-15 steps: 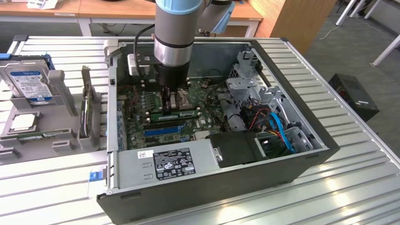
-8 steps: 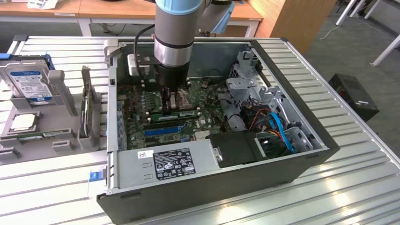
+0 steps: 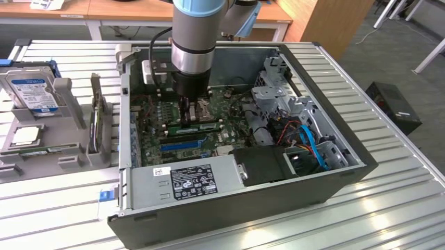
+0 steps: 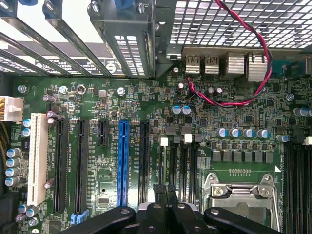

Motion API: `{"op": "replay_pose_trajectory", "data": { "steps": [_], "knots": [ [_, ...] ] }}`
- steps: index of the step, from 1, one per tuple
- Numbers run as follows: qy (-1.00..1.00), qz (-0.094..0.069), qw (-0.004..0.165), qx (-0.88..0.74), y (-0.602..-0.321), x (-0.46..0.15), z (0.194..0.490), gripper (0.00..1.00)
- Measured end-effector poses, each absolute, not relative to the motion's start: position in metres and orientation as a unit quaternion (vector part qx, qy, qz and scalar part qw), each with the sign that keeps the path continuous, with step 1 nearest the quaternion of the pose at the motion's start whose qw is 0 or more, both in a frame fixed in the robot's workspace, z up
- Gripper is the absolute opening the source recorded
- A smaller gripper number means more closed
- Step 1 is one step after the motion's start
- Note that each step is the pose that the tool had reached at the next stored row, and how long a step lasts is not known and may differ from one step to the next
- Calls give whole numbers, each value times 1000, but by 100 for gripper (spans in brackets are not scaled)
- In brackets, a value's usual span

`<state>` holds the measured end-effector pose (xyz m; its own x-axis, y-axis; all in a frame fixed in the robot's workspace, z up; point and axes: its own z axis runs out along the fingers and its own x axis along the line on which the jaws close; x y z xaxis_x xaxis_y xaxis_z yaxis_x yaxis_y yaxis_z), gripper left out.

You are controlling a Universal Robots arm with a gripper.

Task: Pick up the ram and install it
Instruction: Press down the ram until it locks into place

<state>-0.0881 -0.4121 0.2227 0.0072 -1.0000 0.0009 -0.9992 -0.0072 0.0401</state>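
Ram [image 3: 186,130] seems seated in a motherboard [image 4: 161,117] slot; your claw [image 4: 165,191] is closed tight, fingertips over the black memory slots [image 4: 180,161].

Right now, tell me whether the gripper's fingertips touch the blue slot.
Apart. Wrist view: a black slot separates the gripper from the blue slot.

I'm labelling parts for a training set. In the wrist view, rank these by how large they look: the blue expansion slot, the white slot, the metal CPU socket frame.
Largest to smallest, as they look:
1. Metal CPU socket frame, though cut off by the picture's edge.
2. White slot.
3. Blue expansion slot, about as long as the white one but narrower, so these two are close.
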Motion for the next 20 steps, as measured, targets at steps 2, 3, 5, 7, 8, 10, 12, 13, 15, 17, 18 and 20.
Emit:
{"op": "replay_pose_trajectory", "data": {
  "steps": [2,3,5,7,8,10,12,13,15,17,18,20],
  "knots": [
    [-704,-14,15,709,-412,-88,223,10],
    [-704,-14,15,709,-412,-88,223,10],
    [-704,-14,15,709,-412,-88,223,10],
    [-704,-14,15,710,-412,-88,222,10],
    [-704,-14,15,709,-412,-88,222,10],
    [-704,-14,15,709,-412,-88,222,10],
    [-704,-14,14,709,-412,-88,223,10],
    [-704,-14,14,710,-412,-88,223,10],
    [-704,-14,14,710,-412,-88,225,10],
    [-704,-14,15,709,-412,-88,228,10],
    [-704,-14,15,709,-412,-88,230,10],
    [-704,-14,15,709,-412,-88,233,10]
  ]
}}
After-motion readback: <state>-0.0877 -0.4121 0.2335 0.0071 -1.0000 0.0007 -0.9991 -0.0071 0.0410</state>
